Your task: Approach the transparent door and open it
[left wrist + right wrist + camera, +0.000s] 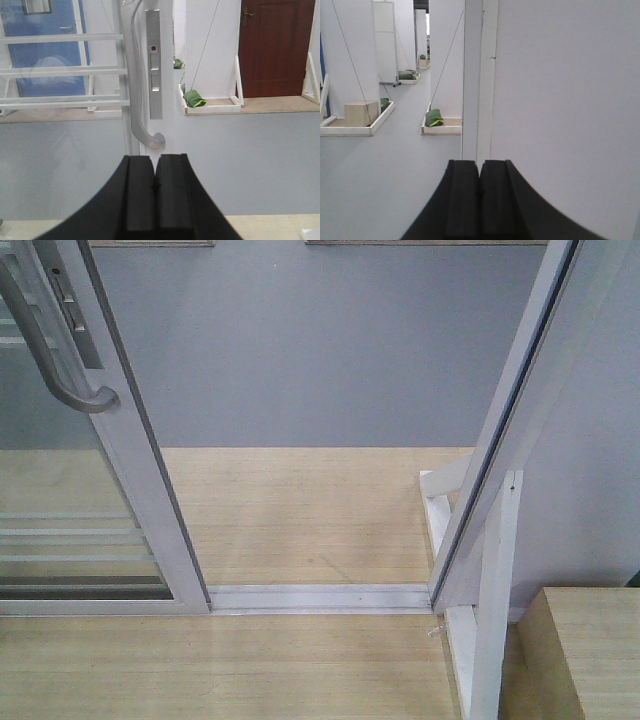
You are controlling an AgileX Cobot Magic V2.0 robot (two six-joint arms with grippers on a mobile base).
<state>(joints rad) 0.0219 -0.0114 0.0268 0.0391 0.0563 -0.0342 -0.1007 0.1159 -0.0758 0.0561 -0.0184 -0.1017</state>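
We find no readable text, label, brand, number or sign in any of the views. The nearest thing to a marking is a small red dot on the lock plate [154, 65] of the transparent door [65, 75], ahead of the left gripper [155, 185] and above it; it carries no characters.

The transparent door [70, 540] runs off the front view's left edge (handle [45, 350] top cropped too).
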